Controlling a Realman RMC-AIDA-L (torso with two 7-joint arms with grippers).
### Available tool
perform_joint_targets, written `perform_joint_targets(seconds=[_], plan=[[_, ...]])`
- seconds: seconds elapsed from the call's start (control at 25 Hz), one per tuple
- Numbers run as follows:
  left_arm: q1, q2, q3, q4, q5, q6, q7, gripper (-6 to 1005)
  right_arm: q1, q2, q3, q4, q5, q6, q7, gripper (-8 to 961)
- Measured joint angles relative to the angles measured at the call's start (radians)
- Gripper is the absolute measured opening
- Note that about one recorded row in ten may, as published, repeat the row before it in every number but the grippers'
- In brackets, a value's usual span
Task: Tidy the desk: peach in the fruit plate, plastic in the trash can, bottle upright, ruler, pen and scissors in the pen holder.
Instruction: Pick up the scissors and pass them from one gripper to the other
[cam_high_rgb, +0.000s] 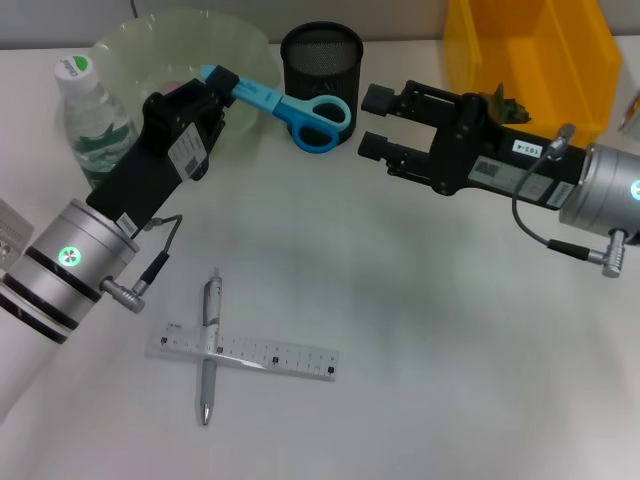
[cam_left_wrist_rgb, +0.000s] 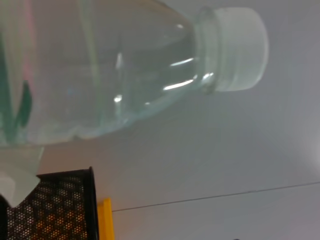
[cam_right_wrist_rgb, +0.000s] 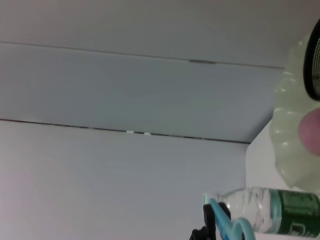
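One of each task thing shows on the desk (cam_high_rgb: 420, 330). The left gripper (cam_high_rgb: 215, 88), upper left of the head view, is clamped on the covered blade end of the scissors (cam_high_rgb: 290, 105), whose blue handles reach toward the pen holder (cam_high_rgb: 321, 55) at top centre, overlapping its front wall in the view. The right gripper (cam_high_rgb: 378, 122) hangs just right of the pen holder, its fingers spread apart and grasping nothing. The bottle (cam_high_rgb: 92, 118) stands upright at the far left beside the fruit plate (cam_high_rgb: 150, 45); the print on its cap and green label is too small to read. The peach (cam_right_wrist_rgb: 311, 131) lies in the plate. The plastic (cam_high_rgb: 505, 106) sits in the trash can (cam_high_rgb: 530, 50), upper right. The pen (cam_high_rgb: 210, 345) lies across the ruler (cam_high_rgb: 245, 352) at lower left; the ruler's markings cannot be read. Open desk fills the centre and lower right.
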Motion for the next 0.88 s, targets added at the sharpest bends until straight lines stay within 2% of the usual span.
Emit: perform_joint_targets(seconds=[0.76,0.88], plan=[[-0.027,0.0,-0.037,-0.043,0.006,-0.038,0.009,89,0.067,0.007,-0.007,0.034,-0.002,0.092,-0.021,651],[-0.029,0.0,-0.036,-0.046,0.006,-0.042,0.01,89,0.078,0.007,-0.023,0.034,-0.001,0.096,-0.023,613]])
